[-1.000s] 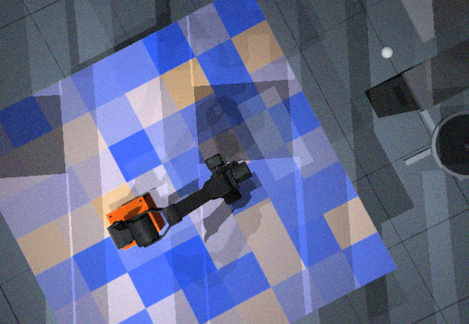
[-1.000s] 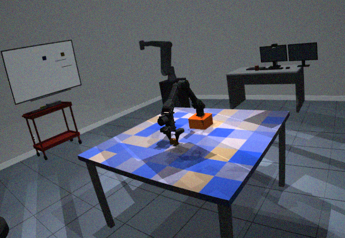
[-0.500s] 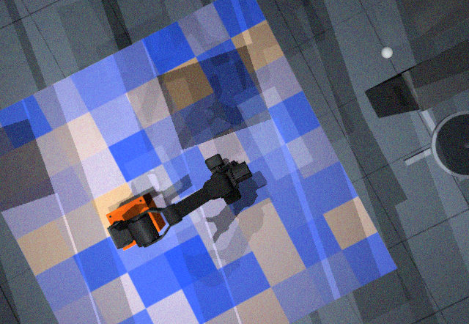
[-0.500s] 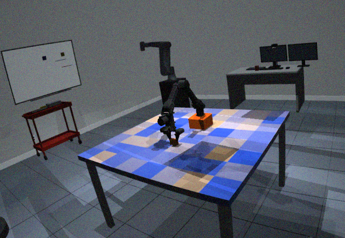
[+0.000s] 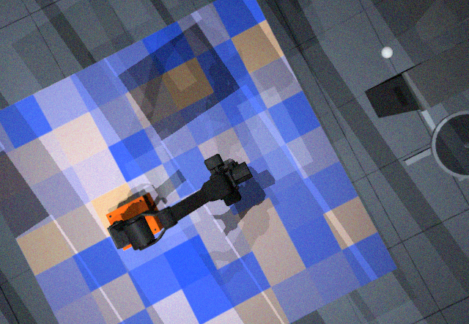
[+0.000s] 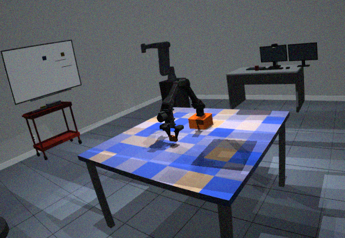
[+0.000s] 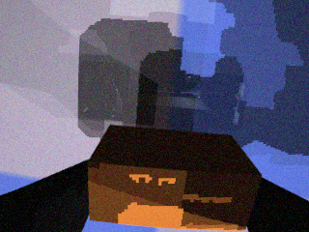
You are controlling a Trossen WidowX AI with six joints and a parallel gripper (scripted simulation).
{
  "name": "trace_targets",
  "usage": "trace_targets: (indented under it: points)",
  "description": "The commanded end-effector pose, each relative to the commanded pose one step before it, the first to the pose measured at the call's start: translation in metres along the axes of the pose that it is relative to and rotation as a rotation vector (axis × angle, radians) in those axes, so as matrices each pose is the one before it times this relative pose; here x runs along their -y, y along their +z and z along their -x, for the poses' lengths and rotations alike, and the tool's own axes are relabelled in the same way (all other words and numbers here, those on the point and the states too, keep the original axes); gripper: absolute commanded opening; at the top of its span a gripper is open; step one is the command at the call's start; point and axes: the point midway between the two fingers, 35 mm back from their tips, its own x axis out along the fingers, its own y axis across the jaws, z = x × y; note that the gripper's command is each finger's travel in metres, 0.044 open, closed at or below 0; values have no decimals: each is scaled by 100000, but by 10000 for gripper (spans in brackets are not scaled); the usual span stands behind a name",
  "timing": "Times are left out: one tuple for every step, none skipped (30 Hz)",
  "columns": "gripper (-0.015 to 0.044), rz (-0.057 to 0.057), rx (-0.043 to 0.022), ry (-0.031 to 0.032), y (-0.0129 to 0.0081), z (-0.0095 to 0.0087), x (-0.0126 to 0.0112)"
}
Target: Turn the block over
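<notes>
The gripper [image 6: 172,135] squeezes the small block [image 7: 173,177] between its fingers; the block's long side runs nine to three o'clock.

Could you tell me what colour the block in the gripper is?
Orange-brown, shaded dark on top; the block shows best in the wrist view.

We see a matt, smooth tabletop [image 6: 245,135] in blue, lilac and tan patches; a matt orange block [image 7: 170,181] with darker markings; and a dull black, plastic-looking claw [image 6: 173,135].
</notes>
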Motion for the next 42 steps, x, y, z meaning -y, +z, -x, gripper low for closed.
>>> trace_targets:
  points:
    - [0,368,4666,91,187,7,-8]
    - [0,0,1473,-6,41,-116,1]
    - [0,0,1473,-6,36,-112,1]
    - [0,0,1473,-5,31,-107,1]
    - [0,0,1472,-5,26,-102,1]
    - [0,-1,1472,-4,22,-98,1]
    - [0,28,1473,-6,17,-90,-1]
    - [0,27,1473,-6,12,-85,-1]
    - [0,27,1472,-5,8,-80,-1]
    - [0,27,1472,-5,4,-75,-1]
    - [0,27,1472,-5,0,-69,-1]
    - [0,27,1471,-5,-4,-64,-1]
    - [0,27,1471,-5,-8,-58,-1]
    - [0,27,1471,-5,-11,-52,-2]
    - [0,27,1470,-5,-15,-47,-2]
    - [0,27,1470,-5,-18,-41,-2]
    - [0,-11,1468,-4,-21,-38,1]
    - [0,-11,1468,-4,-24,-32,1]
    - [0,-11,1468,-4,-27,-25,1]
    - [0,-11,1468,-3,-30,-19,1]
    - [0,-14,1467,-2,-33,-12,1]
    - [0,-15,1466,-1,-36,-6,0]
    - [0,-15,1466,-1,-38,1,0]
    - [0,-15,1466,0,-41,8,0]
    - [0,-15,1465,1,-43,15,0]
    - [0,-15,1465,1,-45,22,0]
    - [0,-15,1465,2,-47,28,0]
    - [0,-15,1465,2,-48,36,0]
    - [0,-15,1464,3,-50,43,0]
    - [0,-15,1464,3,-51,50,0]
    - [0,-15,1464,4,-52,57,0]
    - [0,-15,1463,4,-53,64,0]
    - [0,-15,1463,5,-54,71,0]
    - [0,-15,1463,5,-55,79,-1]
    - [0,-15,1462,6,-55,86,-1]
    - [0,-15,1462,6,-56,93,-1]
    - [0,-13,1210,6,-46,83,-1]
    - [0,-8,726,3,-28,52,0]
    - [0,-3,242,1,-9,18,0]
    - [0,0,0,0,0,0,0]
    - [0,0,0,0,0,0,0]
    - [0,0,0,0,0,0,0]
